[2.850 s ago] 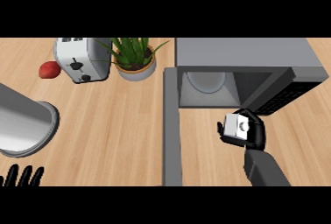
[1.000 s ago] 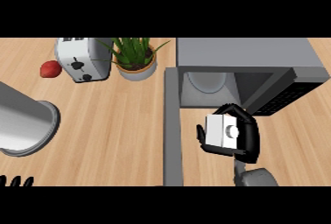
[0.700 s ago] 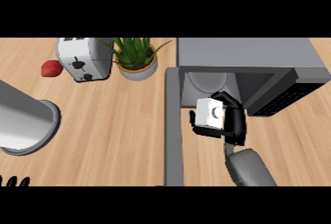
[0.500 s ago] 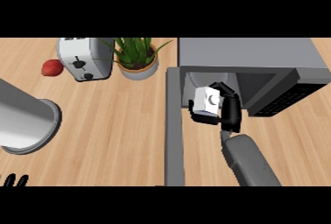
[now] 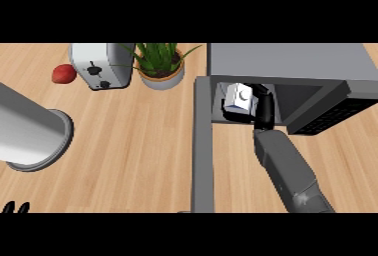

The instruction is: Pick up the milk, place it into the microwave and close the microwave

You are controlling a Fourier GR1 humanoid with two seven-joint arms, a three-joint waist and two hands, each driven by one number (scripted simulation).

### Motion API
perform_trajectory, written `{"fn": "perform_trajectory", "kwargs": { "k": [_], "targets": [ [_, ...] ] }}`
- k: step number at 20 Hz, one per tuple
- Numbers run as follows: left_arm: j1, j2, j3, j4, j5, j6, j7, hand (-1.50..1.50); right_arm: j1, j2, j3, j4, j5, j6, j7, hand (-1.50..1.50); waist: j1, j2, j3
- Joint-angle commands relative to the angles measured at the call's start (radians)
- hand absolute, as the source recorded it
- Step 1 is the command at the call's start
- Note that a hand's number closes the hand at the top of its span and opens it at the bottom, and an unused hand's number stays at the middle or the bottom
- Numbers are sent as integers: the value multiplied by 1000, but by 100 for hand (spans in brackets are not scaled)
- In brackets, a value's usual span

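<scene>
Microwave (image 5: 288, 60) open as before, door (image 5: 201, 150) swung out leftward. Right hand (image 5: 261, 107) now reached forward into the cavity, fingers curled round the milk (image 5: 240, 95), carried from outside the opening to just inside. Left hand (image 5: 15, 208) at lower-left edge, fingers straight.

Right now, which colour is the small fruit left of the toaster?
Red; the fruit shows best in the head view, beside the toaster.

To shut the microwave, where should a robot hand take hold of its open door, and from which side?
Hold or push the microwave door at its free outer end near the view's bottom, coming from its left face. It stands swung fully open as a long thin panel, hinged at the cavity's left edge, so the far end swings easiest. The right robot hand holds the milk.
</scene>
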Motion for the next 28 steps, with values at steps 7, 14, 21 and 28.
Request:
{"fn": "perform_trajectory", "kwargs": {
  "k": [7, 14, 21, 28],
  "targets": [
    [-49, 17, 6, 17, 3, -10, 24, -150, -162, -91, -55, 301, 49, -38, -87, 150, 39, 20, 2],
    [-64, -2, -19, 46, -33, -22, -1, -150, -196, -133, -37, 364, 102, -143, -154, 150, 61, 29, 3],
    [-86, 14, -3, 63, -2, -29, 15, -150, -242, -137, -104, 346, 53, -151, -195, 150, 70, 35, 5],
    [-135, 13, -5, 84, -26, -9, 22, -150, -294, -174, -106, 358, 82, -266, -225, 150, 83, 47, 3]
  ]
}}
